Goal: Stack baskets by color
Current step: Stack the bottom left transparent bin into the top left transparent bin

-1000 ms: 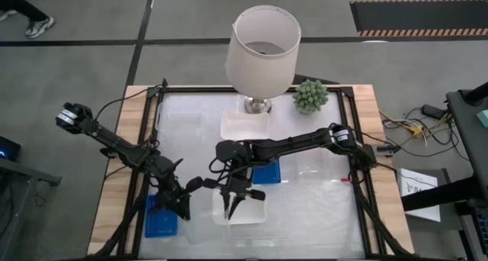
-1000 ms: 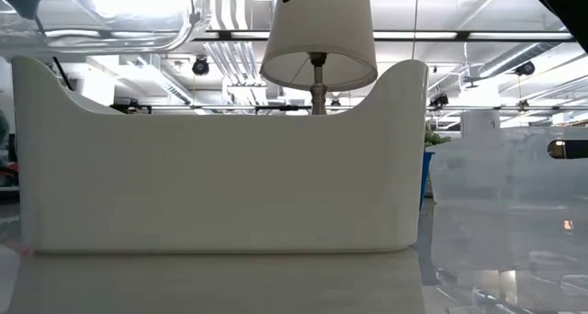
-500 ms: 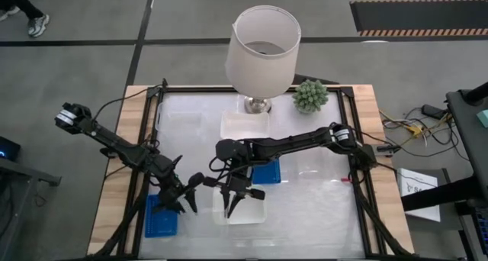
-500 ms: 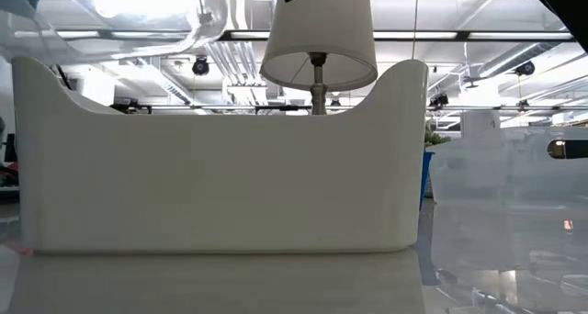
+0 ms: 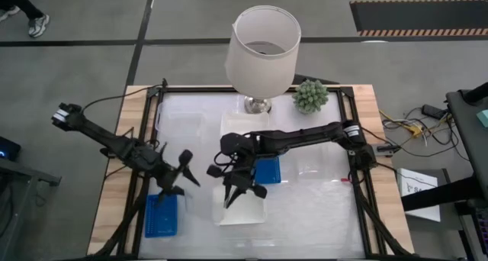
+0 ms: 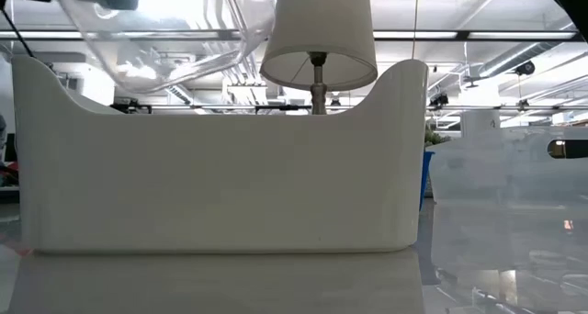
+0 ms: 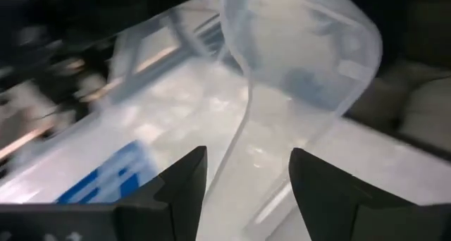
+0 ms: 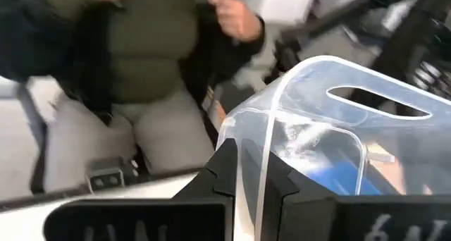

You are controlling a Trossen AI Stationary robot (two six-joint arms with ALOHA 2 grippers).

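Note:
My right gripper (image 5: pixel 232 198) is shut on the clear see-through container (image 8: pixel 331 121), which hangs lifted at the upper left of the low view (image 6: pixel 156 39). My left gripper (image 5: pixel 181 172) stands open to its left; the container's rim (image 7: pixel 248 121) runs ahead of its spread fingers. One blue basket (image 5: pixel 162 215) lies on the table near the left front corner. Another blue basket (image 5: pixel 268 171) lies under the right arm. A white basket (image 5: pixel 245 212) sits near the front middle, and another (image 5: pixel 242 125) sits by the lamp's foot. My right gripper pinches the clear container's thin rim (image 8: pixel 261 172) between its two fingers, one finger inside the wall and one outside. The container is lifted clear of the table and tilted, with its slot handle (image 8: pixel 380 103) on the far wall.
A lamp with a white shade (image 5: pixel 263 41) and a small green plant (image 5: pixel 310 95) stand at the table's far edge. A dark frame (image 5: pixel 358 177) runs around the tabletop. Beyond the table a person (image 8: pixel 134 51) shows in the right wrist view.
My left gripper has opened, let go of the clear container and drawn back toward the table's far edge. My right gripper has tipped up with the container, which has swung and tilted further across the low view.

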